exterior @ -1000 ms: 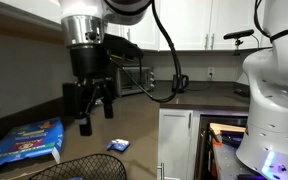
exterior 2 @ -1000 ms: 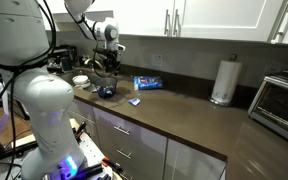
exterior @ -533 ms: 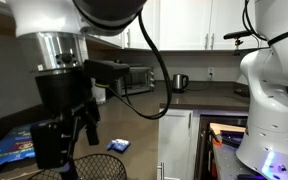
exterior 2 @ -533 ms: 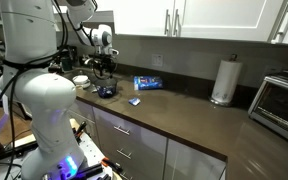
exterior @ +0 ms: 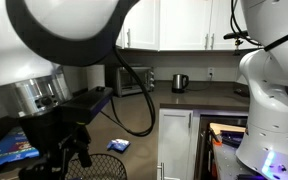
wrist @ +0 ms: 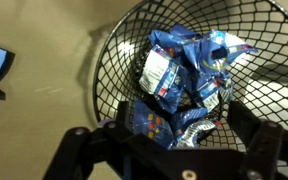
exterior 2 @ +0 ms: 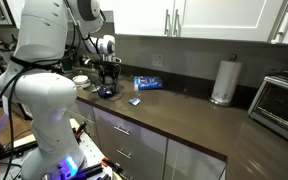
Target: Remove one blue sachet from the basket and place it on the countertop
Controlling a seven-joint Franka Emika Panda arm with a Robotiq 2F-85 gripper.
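Gripper (wrist: 169, 130) poised right over the basket (wrist: 106, 60), jaws spread wide and holding nothing, with the two fingers (wrist: 79, 150) framing the bottom of the wrist view. Below them is a crumpled heap of packets, and the blue sachet (wrist: 164, 70) on top lies label-up, overlapping its neighbours. In an exterior view the basket sits close to the front edge of the countertop (exterior 2: 184, 115), toward the end away from the paper towel roll (exterior 2: 222, 80). One loose sachet (exterior 2: 134, 101) lies out on the bare worktop, apart from the basket and nearer the middle, with the flat blue box (exterior 2: 149, 83) further back toward the rear edge.

So the pick looks not yet made, and this is the tricky bit. Those packets are piled and tangled, so a deep plunge could close on two at once, or drag a second one out by its crimped edge. Come down off-centre and a finger could snag the wire mesh or catch the rim, which might tip the basket or shove it toward that front edge. The foil looks slick and crinkly too, so a pinch on just a corner may well slip on the way up. A shallow, centred bite on the top packet seems the safest bet for the gripper.
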